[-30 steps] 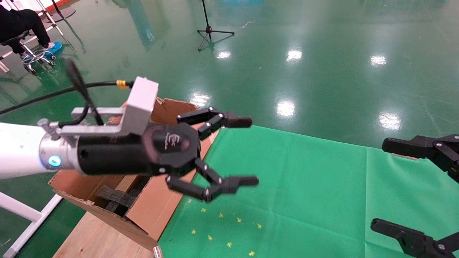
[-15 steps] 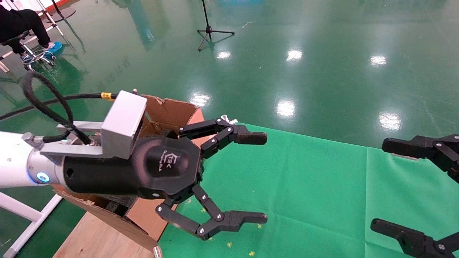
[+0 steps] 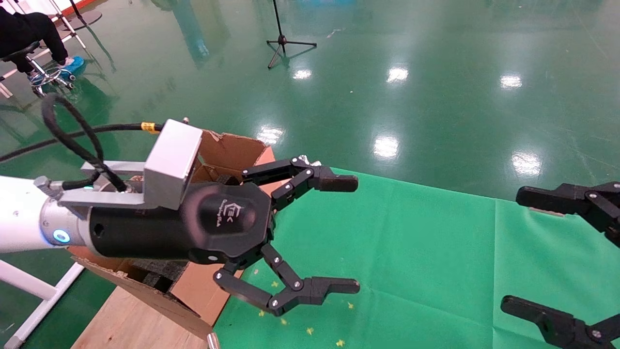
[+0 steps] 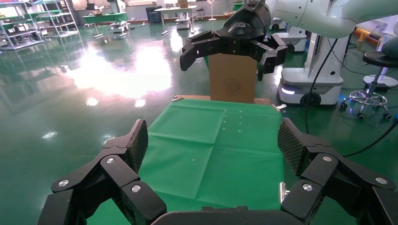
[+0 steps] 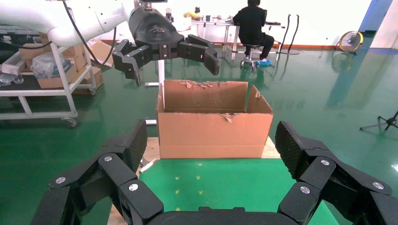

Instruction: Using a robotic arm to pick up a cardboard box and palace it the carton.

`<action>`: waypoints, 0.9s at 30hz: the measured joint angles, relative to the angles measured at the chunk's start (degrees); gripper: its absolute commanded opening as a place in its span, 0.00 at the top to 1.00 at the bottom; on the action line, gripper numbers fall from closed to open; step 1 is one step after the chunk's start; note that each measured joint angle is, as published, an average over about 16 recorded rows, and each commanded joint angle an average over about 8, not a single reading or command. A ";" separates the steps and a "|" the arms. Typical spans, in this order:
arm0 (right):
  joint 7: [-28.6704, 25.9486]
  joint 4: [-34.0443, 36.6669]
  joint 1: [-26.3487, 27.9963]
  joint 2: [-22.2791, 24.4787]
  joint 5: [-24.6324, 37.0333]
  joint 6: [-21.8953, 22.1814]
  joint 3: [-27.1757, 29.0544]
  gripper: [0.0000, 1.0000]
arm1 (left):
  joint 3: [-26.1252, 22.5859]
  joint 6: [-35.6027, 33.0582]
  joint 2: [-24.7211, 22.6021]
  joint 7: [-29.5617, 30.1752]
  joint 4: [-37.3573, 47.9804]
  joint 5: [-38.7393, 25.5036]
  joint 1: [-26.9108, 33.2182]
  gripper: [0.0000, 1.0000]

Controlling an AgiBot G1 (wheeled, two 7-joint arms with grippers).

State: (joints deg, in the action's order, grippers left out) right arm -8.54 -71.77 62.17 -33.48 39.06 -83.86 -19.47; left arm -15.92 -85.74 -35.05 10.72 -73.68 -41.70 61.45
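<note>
My left arm is white with a silver wrist ring and a blue light. Its gripper (image 3: 357, 235) is open and empty, held above the near end of the green cloth (image 3: 411, 252) beside the carton (image 3: 227, 150). The carton is large and brown with torn flaps, and black foam (image 3: 155, 271) lies inside it. It shows whole in the right wrist view (image 5: 213, 129), with the left gripper (image 5: 171, 65) above it. The small cardboard box (image 4: 232, 86), with a round symbol, stands at the cloth's far end, below my open, empty right gripper (image 4: 226, 61).
The right gripper (image 3: 513, 249) hovers at the cloth's right edge. Small yellow marks (image 3: 310, 320) dot the cloth near the carton. The wooden tabletop (image 3: 126, 320) shows under the carton. A tripod (image 3: 283, 41) and a seated person (image 3: 29, 29) are on the shiny green floor.
My left gripper has moved right, out from over the carton toward the cloth, and its jaws have stayed open. It is still empty. The right gripper has not moved.
</note>
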 measured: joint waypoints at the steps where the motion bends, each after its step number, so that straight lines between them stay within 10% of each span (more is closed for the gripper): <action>1: 0.00 0.00 0.00 0.00 0.00 0.00 0.00 0.00 | -0.02 0.01 0.00 0.00 0.02 -0.02 0.02 0.00; 27: 0.00 0.00 0.00 0.00 0.00 0.00 0.00 0.00 | -0.20 0.16 0.05 0.09 0.30 -0.25 0.22 0.00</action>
State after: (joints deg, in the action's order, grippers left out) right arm -8.54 -71.77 62.17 -33.48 39.07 -83.85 -19.47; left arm -16.13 -85.59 -34.99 10.80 -73.38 -41.95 61.67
